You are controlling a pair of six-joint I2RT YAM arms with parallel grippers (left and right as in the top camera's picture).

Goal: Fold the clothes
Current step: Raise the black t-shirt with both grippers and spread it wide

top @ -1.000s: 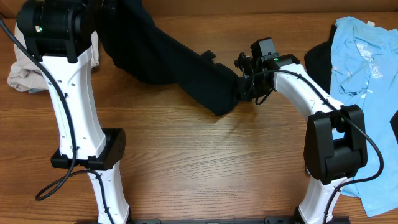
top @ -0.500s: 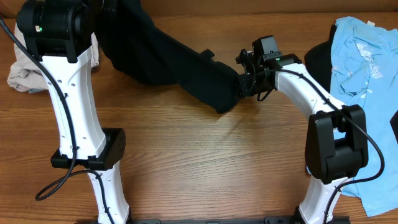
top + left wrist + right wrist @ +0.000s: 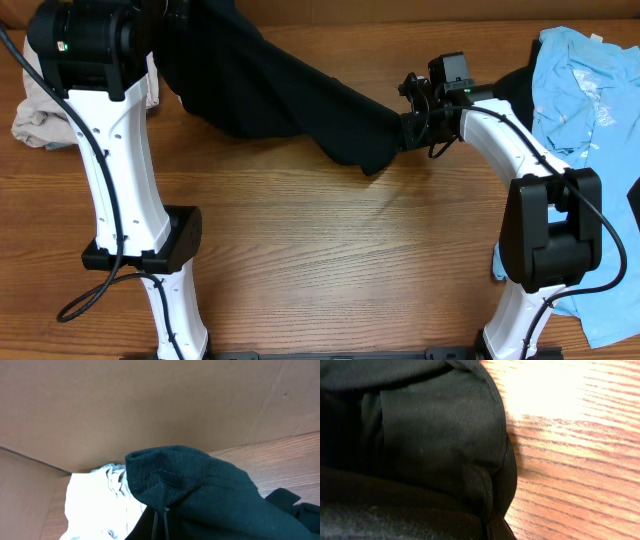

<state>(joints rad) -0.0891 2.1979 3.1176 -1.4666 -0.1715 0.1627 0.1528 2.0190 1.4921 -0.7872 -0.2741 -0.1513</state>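
My left gripper [image 3: 160, 525]: clamped, seemingly on the black soft-fabric T-shirt's [image 3: 280, 100] far-left end; fingers buried in cloth.
My right gripper [image 3: 408, 130]: pinching its right end.
Shirt: spans the far side of the brown wooden table [image 3: 330, 260].
Others: light-blue printed tee [image 3: 580, 90] right, crumpled cream garment [image 3: 40, 120] far left.

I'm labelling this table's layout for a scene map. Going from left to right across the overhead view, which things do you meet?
cream garment → black T-shirt → right gripper, shut on the shirt's end → light-blue tee
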